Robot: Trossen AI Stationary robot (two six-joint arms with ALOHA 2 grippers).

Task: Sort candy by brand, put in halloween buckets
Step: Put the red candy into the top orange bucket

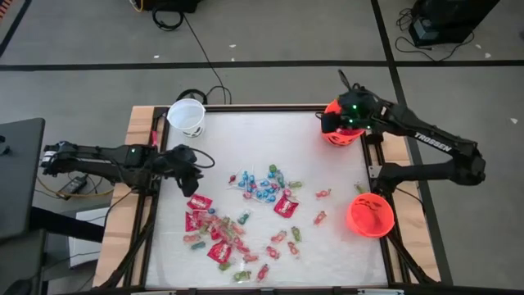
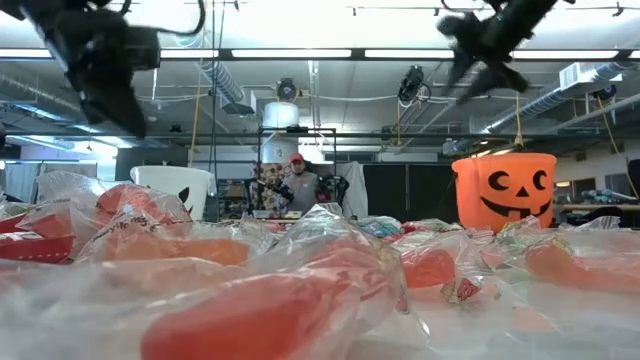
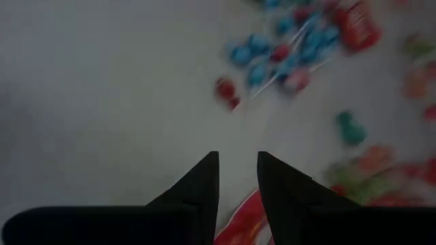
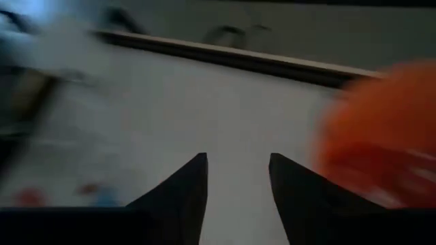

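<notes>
Item: candy-sorting counter (image 1: pixel 327 246), one moment.

Risks, as judged:
- Right hand (image 1: pixel 332 123) sits above the far orange bucket (image 1: pixel 342 135) at the far right corner, fingers parted with nothing between them. A careless withdrawal could clip the rim and tip the bucket.
- Left hand (image 1: pixel 192 182) hovers by the left edge of the candy pile, fingers (image 3: pixel 204 184) a narrow gap apart and empty. A red square packet (image 3: pixel 242 221) lies just under them; pieces overlap there, so a grasp may catch two brands at once or push neighbours aside.

Containers:
- Far orange bucket: interior hidden by the right hand; contents cannot be told.
- Near orange bucket (image 1: pixel 370 215), right edge: looks empty (only orange wall and floor show).
- White bucket (image 1: pixel 187 115), far left corner: appears empty.

Loose stock: candy (image 1: pixel 246 217) spread over the counter's middle and near side: blue twisted wrappers (image 1: pixel 260 185) clustered centrally, red packets toward the left, green and pink pieces scattered. Most remains unsorted.
</notes>
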